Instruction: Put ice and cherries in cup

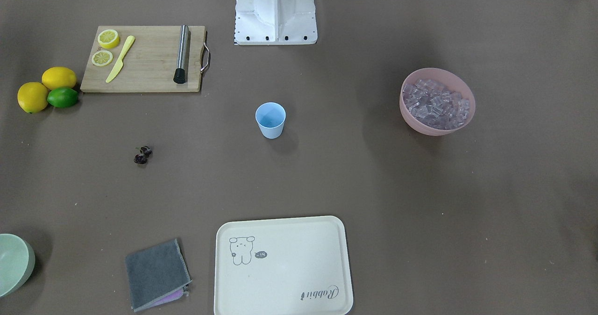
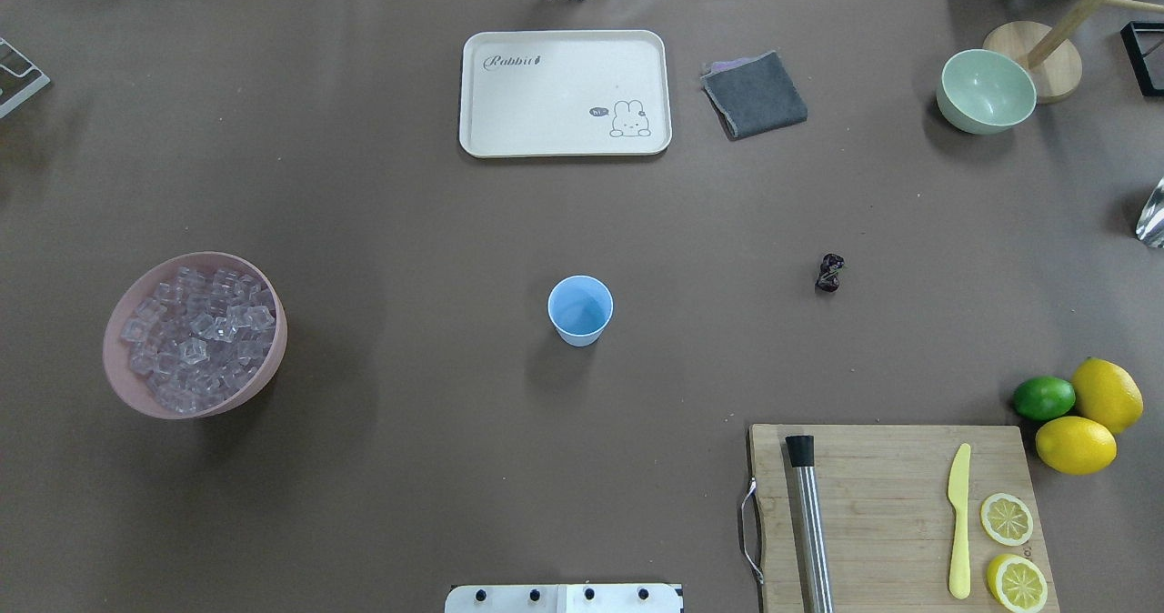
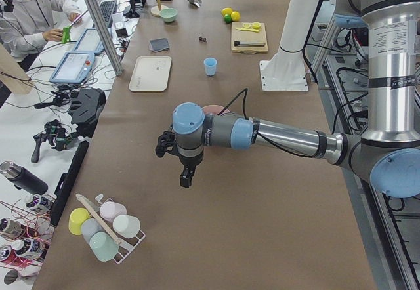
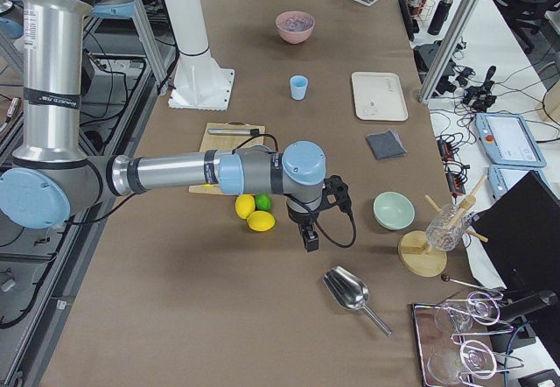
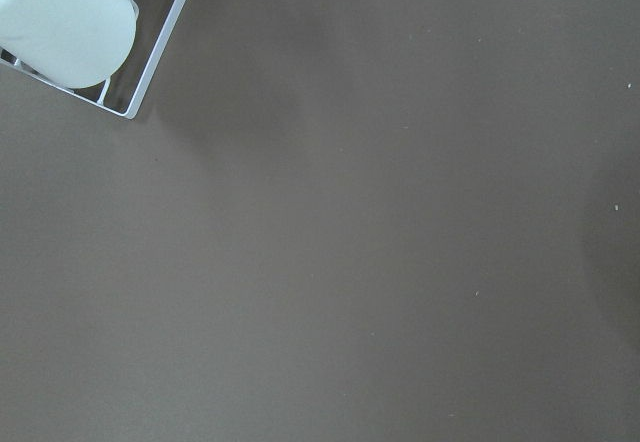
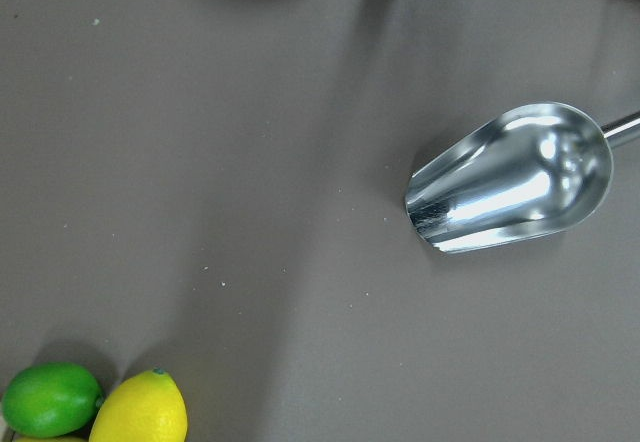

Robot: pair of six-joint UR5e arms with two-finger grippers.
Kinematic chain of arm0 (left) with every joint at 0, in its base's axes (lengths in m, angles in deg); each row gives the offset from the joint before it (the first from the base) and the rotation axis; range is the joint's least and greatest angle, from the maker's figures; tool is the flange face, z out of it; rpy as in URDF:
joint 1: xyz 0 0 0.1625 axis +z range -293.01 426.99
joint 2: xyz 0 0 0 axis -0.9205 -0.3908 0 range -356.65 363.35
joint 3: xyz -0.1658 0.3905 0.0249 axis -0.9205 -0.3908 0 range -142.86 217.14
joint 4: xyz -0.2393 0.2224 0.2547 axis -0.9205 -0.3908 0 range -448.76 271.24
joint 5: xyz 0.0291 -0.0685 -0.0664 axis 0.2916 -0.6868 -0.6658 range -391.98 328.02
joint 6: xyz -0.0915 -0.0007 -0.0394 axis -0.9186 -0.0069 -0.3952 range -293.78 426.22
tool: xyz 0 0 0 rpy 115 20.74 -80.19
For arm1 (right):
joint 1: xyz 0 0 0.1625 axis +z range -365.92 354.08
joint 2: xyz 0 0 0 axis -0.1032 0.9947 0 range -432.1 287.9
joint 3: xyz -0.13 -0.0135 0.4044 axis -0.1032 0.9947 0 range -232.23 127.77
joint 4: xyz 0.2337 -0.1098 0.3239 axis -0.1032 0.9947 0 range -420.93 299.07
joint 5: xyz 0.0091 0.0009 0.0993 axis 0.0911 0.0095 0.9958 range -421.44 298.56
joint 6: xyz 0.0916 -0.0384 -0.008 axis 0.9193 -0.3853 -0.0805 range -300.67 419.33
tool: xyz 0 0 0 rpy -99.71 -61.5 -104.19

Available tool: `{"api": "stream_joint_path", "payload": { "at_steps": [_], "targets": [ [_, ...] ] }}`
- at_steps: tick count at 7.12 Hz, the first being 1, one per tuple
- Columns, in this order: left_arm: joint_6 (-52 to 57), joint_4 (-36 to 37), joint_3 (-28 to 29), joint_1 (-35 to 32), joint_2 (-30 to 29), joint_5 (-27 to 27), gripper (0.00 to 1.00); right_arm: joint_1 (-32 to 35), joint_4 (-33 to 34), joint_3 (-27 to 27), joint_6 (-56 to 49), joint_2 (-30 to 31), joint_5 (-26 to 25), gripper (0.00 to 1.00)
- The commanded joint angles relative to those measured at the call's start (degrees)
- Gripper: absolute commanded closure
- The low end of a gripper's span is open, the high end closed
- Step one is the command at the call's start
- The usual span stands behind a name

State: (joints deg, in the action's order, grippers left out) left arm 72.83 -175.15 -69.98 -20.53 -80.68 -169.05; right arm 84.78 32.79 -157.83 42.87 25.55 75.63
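Observation:
The light blue cup (image 1: 270, 119) stands upright and empty mid-table; it also shows in the overhead view (image 2: 580, 309). The ice (image 1: 437, 103) fills a pink bowl (image 2: 264, 386) on my left side. The dark cherries (image 1: 142, 155) lie on the bare table on my right side, also in the overhead view (image 2: 829, 273). My left gripper (image 3: 186, 177) hangs over the table's left end, far from the bowl. My right gripper (image 4: 311, 242) hangs past the lemons near a metal scoop (image 6: 510, 180). I cannot tell whether either is open or shut.
A cutting board (image 2: 873, 477) holds lemon halves, a yellow knife and a steel muddler. Lemons and a lime (image 2: 1044, 397) lie beside it. A cream tray (image 2: 564, 131), a grey cloth (image 2: 755, 95) and a green bowl (image 2: 987, 113) sit at the far edge. A cup rack (image 3: 105, 227) stands at the left end.

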Motion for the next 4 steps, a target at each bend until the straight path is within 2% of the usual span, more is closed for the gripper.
{"api": "stream_joint_path", "payload": {
  "at_steps": [1, 2, 3, 4],
  "targets": [
    [-10.7, -5.1, -4.4, 4.3, 0.2, -2.4, 0.02, 0.0, 0.0, -2.1, -0.2, 1.8, 2.5, 0.00],
    [-18.9, -11.9, -5.5, 9.7, 1.7, -2.3, 0.02, 0.0, 0.0, -2.1, -0.2, 1.8, 3.2, 0.00],
    [-29.4, -21.6, -5.4, 15.4, 2.1, -1.2, 0.02, 0.0, 0.0, -2.3, -0.5, 2.0, 3.4, 0.00],
    [-30.4, -25.8, -5.6, 18.9, 2.9, 1.5, 0.02, 0.0, 0.0, -2.8, -0.5, 2.1, 3.4, 0.00]
  ]
}}
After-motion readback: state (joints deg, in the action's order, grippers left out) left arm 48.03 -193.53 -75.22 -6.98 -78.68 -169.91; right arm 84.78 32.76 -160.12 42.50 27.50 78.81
